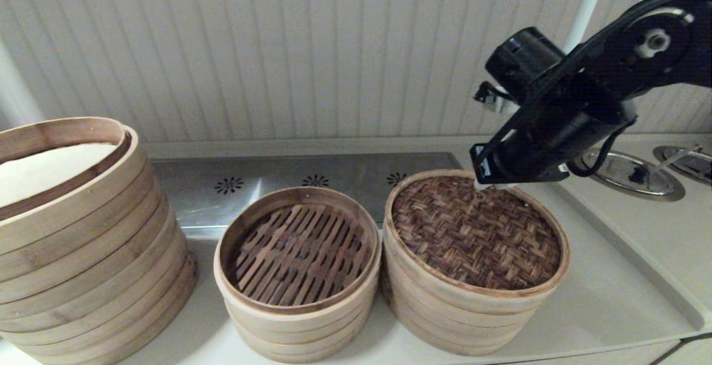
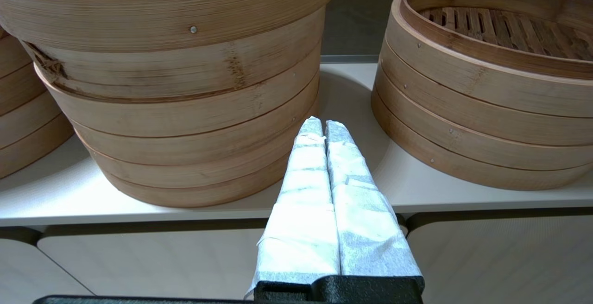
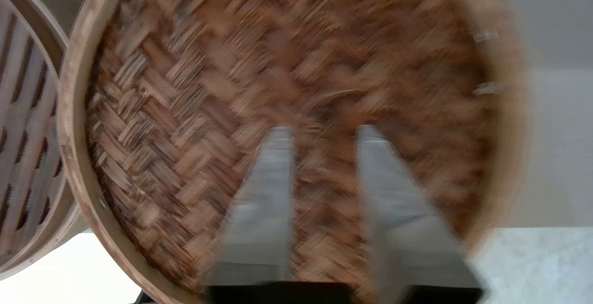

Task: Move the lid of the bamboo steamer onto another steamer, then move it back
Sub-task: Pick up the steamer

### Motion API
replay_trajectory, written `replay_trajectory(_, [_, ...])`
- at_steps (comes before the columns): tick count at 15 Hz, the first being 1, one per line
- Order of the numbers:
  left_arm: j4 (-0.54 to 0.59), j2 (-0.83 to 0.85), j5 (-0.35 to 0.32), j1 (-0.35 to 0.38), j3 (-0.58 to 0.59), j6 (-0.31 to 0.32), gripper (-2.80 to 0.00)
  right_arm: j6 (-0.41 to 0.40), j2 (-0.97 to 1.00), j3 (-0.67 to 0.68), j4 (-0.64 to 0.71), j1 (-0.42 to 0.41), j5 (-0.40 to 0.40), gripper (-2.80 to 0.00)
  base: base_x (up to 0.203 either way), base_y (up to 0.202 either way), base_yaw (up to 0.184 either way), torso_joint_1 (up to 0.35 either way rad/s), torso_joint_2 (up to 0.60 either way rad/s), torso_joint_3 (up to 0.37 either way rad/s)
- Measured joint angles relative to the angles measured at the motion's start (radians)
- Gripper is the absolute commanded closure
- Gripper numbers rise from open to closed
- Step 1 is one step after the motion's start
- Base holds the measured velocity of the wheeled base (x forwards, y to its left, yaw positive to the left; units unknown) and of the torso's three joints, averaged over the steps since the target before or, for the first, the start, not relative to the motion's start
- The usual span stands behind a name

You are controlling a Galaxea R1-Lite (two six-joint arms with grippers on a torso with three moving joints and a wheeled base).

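4 round bamboo steamers stand in a row on a pale counter (image 1: 601,304). In the head view, the bamboo steamer lid (image 1: 475,231) sits flat on the steamer at the robot's right, its dark herringbone weave facing up inside a pale rim. Just beside it, in the middle, the smallest steamer (image 1: 297,267) stands uncovered, showing its dark slatted floor. A much larger steamer (image 1: 83,242) with a white inside stands at the left.

The right gripper (image 1: 492,186) hangs over the far edge of the lid, its arm reaching in from the upper right; here the fingers are mostly hidden by the wrist. The right wrist view shows what the head view does not: 2 pale wrapped fingers (image 3: 264,193) spread apart above the weave, holding nothing, with the lid's small loop handle (image 3: 336,94) just beyond them.

Only the left wrist view shows the left gripper (image 2: 323,125): its wrapped fingers are pressed together, empty, low before the counter's front edge, between the large and smallest steamers.
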Motion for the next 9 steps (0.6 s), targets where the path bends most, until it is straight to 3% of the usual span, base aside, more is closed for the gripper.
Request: replay_trajectory(9, [0.0,0.0,-0.001,0.0,0.0,0.0,0.0,0.175,0.06,0.001,-0.001,0.067,-0.006,-2.8,0.0,0.0,0.0,0.0,0.0,0.0])
